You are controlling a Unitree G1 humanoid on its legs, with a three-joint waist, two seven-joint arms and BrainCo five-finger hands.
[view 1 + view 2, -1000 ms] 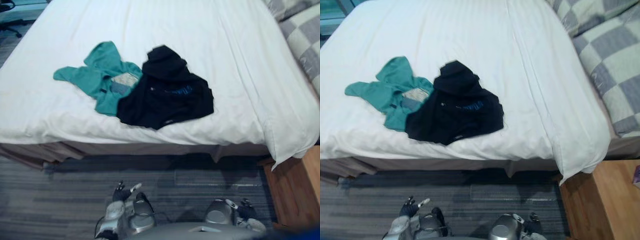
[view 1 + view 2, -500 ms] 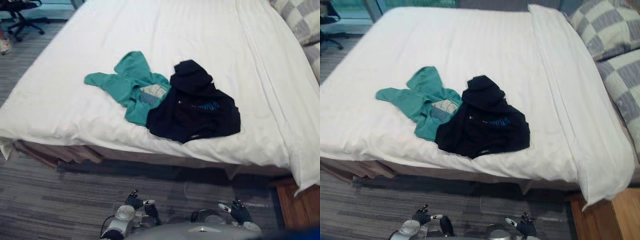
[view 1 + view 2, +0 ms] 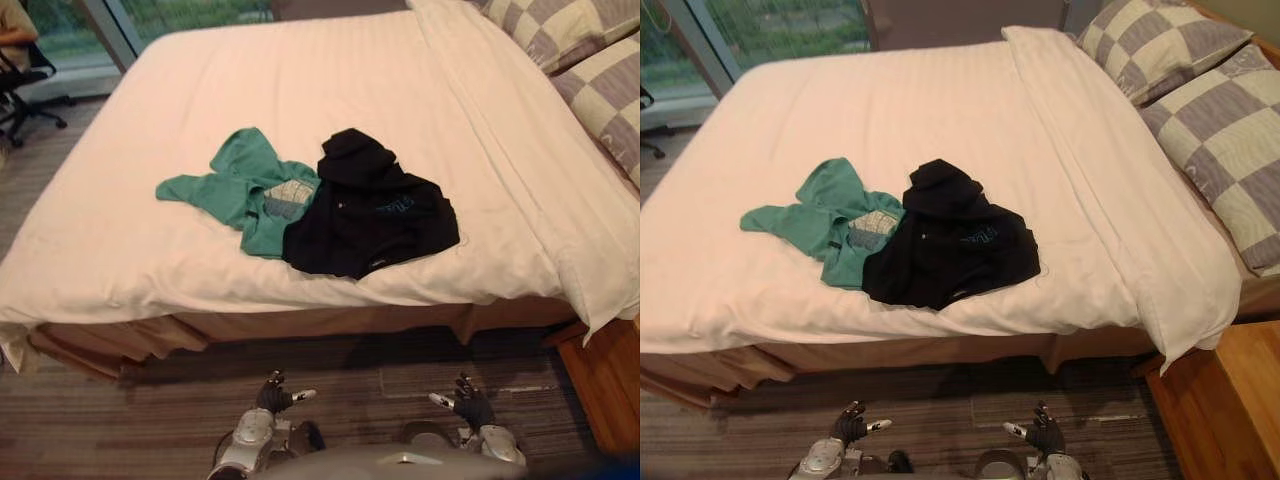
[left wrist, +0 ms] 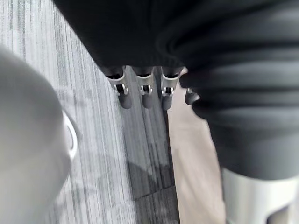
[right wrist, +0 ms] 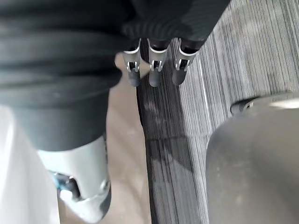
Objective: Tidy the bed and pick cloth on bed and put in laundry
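Clothes lie in a small heap on the big white-covered bed (image 3: 300, 70): a black hooded sweatshirt (image 3: 370, 215) and a teal green hooded sweatshirt (image 3: 240, 185). They sit close to the near edge of the bed, about halfway along it. The black one lies partly on top of the green one, so the two touch. The green one spreads out to the left, with one sleeve reaching further that way.

Two grey and cream checked pillows (image 3: 1225, 130) rest at the right end of the bed. A tan bed skirt (image 3: 300, 325) hangs under the white cover.

Grey striped carpet (image 3: 120, 420) runs along the near side of the bed. A brown wooden surface (image 3: 1230, 400) sits by the bed's near right corner. A black office chair (image 3: 20, 95) stands past the far left corner of the bed.

The left hand (image 3: 272, 395) and the right hand (image 3: 470, 405) hang low over the carpet, in front of the bed and well apart from the clothes. The left fingers (image 4: 125, 95) are straight, side by side, and hold nothing. The right fingers (image 5: 156, 74) are straight too, and empty.
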